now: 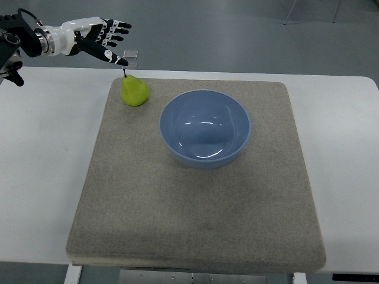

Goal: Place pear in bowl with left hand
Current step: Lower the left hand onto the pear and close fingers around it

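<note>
The green pear [134, 91] sits at the upper left of the grey mat [195, 225], just beside the empty blue bowl [204, 128], not yet grasped. The left hand [98, 39] hovers over its stem, fingers [118, 25] spread and empty, one fingertip perhaps touching it. The white bench [41, 165] carries all.

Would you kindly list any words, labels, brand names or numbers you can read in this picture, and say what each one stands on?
None: no readable text shows anywhere.
The pear, the blue bowl, the grey mat and the white table are plain.
The left hand shows no marking.
The small clear object behind the mat is too small to tell.
</note>
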